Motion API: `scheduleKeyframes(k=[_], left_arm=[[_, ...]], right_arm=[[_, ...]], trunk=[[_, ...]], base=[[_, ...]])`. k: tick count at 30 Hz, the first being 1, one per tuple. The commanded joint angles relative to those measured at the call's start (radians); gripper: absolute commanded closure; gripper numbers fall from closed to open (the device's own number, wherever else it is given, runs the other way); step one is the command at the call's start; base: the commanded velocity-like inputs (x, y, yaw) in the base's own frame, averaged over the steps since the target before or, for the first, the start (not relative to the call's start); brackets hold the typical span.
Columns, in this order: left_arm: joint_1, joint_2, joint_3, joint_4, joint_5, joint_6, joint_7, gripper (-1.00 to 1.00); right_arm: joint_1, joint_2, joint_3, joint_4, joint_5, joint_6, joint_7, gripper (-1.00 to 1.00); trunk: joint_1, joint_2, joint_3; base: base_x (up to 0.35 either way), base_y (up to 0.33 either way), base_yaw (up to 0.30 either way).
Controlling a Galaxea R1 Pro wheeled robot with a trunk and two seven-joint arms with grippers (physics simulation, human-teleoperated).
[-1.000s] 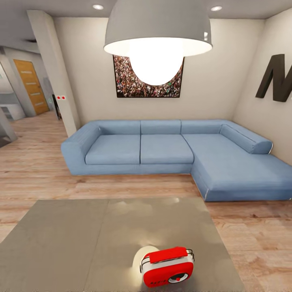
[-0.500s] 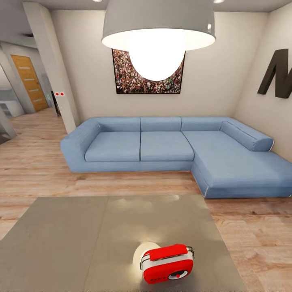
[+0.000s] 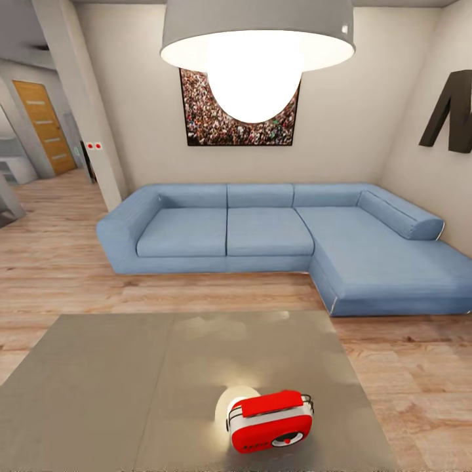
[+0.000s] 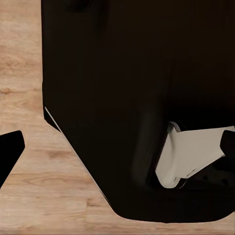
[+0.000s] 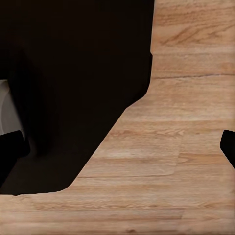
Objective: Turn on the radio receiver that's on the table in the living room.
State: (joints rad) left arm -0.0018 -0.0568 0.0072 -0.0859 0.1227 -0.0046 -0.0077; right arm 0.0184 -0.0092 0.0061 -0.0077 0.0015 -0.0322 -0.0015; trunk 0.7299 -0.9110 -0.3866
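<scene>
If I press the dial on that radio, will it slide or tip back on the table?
Sliding seems likely: the radio looks small and light, and the table is glossy enough to mirror the lamp. Tipping is possible too, since it stands upright on a narrow base. Its rigid-looking shell should not flex. Bracing it by the top handle may help.

Radio receiver (image 3: pixel 271 421) on table (image 3: pixel 118 387), near front edge; sofa (image 3: pixel 275 239) beyond table; picture (image 3: pixel 237 115) above sofa.

A blue L-shaped sofa (image 3: pixel 282 242) stands under a crowd picture (image 3: pixel 196 118), a white pendant lamp (image 3: pixel 257 46) hanging nearer.
</scene>
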Motion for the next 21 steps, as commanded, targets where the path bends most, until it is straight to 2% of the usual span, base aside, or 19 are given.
scheduleKeyframes(k=[1,9,21], left_arm=[[0.000,0.000,0.000,0.000,0.000,0.000,0.000,-1.00],[0.000,0.000,0.000,0.000,0.000,0.000,0.000,-1.00],[0.000,0.000,0.000,0.000,0.000,0.000,0.000,-1.00]], right_arm=[[0.000,0.000,0.000,0.000,0.000,0.000,0.000,-1.00],[0.000,-0.001,-0.001,0.000,-0.002,0.000,0.000,-1.00],[0.000,-0.001,-0.002,0.000,-0.004,0.000,0.000,-1.00]], trunk=[[0.000,0.000,-0.002],[0.000,0.000,-0.012],[0.000,0.000,-0.014]], base=[[0.000,0.000,0.000],[0.000,0.000,0.000],[0.000,0.000,0.000]])
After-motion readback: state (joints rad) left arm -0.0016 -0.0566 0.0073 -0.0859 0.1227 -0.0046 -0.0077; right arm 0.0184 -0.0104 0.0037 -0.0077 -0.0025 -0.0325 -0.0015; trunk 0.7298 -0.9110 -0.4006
